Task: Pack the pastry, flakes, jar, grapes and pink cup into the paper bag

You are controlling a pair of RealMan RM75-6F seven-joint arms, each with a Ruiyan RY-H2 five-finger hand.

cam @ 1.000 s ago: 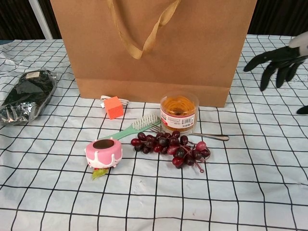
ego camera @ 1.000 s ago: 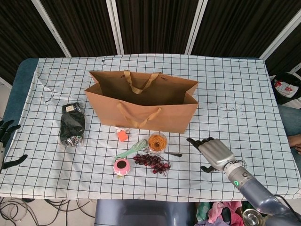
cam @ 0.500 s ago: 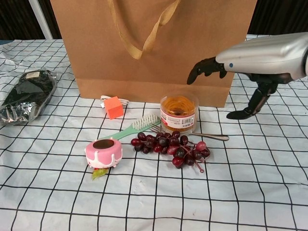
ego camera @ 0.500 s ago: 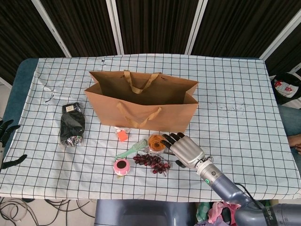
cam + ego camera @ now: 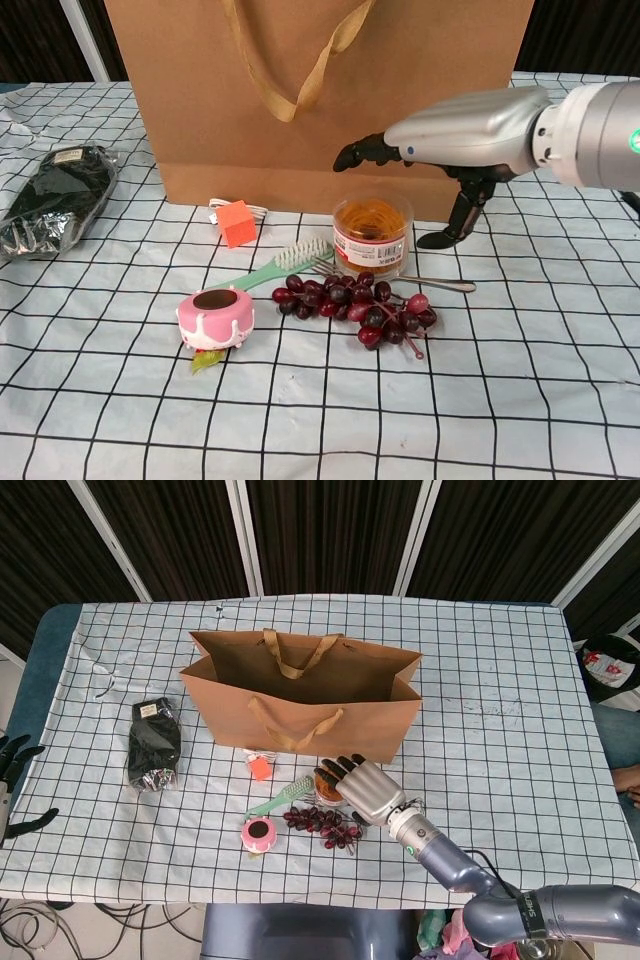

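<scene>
The brown paper bag (image 5: 300, 715) (image 5: 320, 90) stands open mid-table. In front of it stands the clear jar (image 5: 372, 237) with orange contents. My right hand (image 5: 360, 788) (image 5: 450, 135) hovers just above and to the right of the jar, fingers spread, holding nothing. Dark red grapes (image 5: 325, 825) (image 5: 350, 300) lie in front of the jar. The pink pastry (image 5: 259, 833) (image 5: 215, 318) sits to their left. The black flakes packet (image 5: 153, 745) (image 5: 55, 200) lies at the far left. My left hand (image 5: 14, 755) shows at the left frame edge, off the table, fingers apart and empty.
A green brush (image 5: 283, 797) (image 5: 275, 265) lies between pastry and jar. A metal fork (image 5: 440, 282) pokes out from under the grapes to the right. A small orange-red block (image 5: 260, 768) (image 5: 237, 222) with a white cord sits by the bag's base.
My right hand has swept left from the table's right side to above the jar. The left hand and all objects have stayed put.
</scene>
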